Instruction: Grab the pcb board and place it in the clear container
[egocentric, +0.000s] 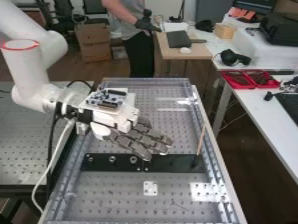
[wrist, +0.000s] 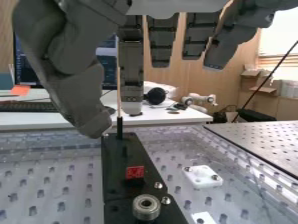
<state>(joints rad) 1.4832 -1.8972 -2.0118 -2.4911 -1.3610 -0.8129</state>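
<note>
Closest to your wrist cam is the hand (wrist: 80, 100), and its fingers (wrist: 163, 45) look spread and loosely bent, with nothing pinched. As for your pcb board, I can't say for sure which thing it is. My best guess is the little red piece (wrist: 135, 172) on the black strip (egocentric: 176, 164), between the wooden stick (egocentric: 201, 140) and a fat silver nut (wrist: 146, 206). The circuit board (egocentric: 110, 98) on the back of the hand looks like part of your rig, so I'd rule that out.

Progress-wise, you look to be at the approach, nothing grabbed. The pick, carry and drop are all left, I reckon. Can't pin down your clear container either, unless it's the clear walls (egocentric: 146, 82) around the worktop (egocentric: 113, 200).

That worktop is full of holes, with a small white plate (egocentric: 150, 188) beside the strip. Further out, there are red bins (egocentric: 249, 79) on a side table (egocentric: 263, 110) and cardboard boxes (egocentric: 92, 39) on the floor.
</note>
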